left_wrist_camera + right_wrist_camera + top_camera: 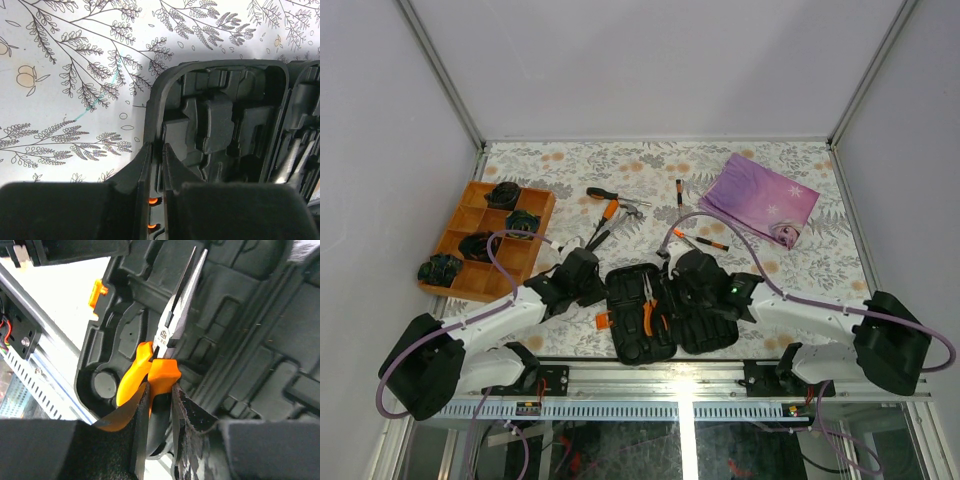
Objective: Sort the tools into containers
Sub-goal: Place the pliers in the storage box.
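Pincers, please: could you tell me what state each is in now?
Left pincer: closed on the wall of the black moulded hard tool case.
Right pincer: closed on the orange-handled steel pliers.

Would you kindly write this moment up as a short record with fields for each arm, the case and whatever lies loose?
case: open, both halves flat
left tool: shut on the case's left rim
right tool: shut on an orange handle of the pliers
pliers: over the case's left half; whether they are seated cannot be told
loose beyond the case: screwdrivers, hammer
other: orange tray far left, purple cloth far right
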Controlling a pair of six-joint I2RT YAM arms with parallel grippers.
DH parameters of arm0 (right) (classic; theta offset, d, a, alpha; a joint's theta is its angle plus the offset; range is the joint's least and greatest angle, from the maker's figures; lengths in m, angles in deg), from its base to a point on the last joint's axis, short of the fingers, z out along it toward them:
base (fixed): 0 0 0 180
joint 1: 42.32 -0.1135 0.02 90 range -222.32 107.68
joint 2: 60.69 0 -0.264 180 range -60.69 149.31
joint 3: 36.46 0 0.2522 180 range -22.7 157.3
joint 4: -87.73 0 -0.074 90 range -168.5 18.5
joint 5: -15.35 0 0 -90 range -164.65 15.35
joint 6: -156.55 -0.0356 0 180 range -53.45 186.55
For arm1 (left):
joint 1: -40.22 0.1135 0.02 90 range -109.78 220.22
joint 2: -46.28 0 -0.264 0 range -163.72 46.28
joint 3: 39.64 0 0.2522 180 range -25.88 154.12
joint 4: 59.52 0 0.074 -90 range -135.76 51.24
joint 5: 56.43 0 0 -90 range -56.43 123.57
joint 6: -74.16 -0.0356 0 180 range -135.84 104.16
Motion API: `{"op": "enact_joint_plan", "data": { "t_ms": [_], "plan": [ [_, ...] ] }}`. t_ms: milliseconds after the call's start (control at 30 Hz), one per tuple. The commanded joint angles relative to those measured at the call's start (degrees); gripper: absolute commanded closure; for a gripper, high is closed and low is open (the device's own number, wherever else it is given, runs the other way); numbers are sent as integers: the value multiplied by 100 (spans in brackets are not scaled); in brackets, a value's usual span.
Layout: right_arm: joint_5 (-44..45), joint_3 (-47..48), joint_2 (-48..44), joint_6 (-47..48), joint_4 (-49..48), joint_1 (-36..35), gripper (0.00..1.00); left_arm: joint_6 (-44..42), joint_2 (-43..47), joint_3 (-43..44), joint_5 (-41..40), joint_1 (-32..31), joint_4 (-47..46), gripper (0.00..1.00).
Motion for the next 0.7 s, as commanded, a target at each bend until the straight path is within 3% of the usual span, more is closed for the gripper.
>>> {"op": "enact_joint_plan", "data": {
  "t_ms": [0, 300, 667],
  "plan": [
    [47, 528, 383, -78, -476, -390, 100, 140, 71, -94, -158, -26, -193, 100],
    [-106, 505, 888, -657, -1063, -663, 100, 118, 32, -120, -135, -23, -217, 100],
    [-191, 761, 1286, -532, -929, -663, 100, 100, 47, -133, -129, -26, -238, 100]
  ]
}}
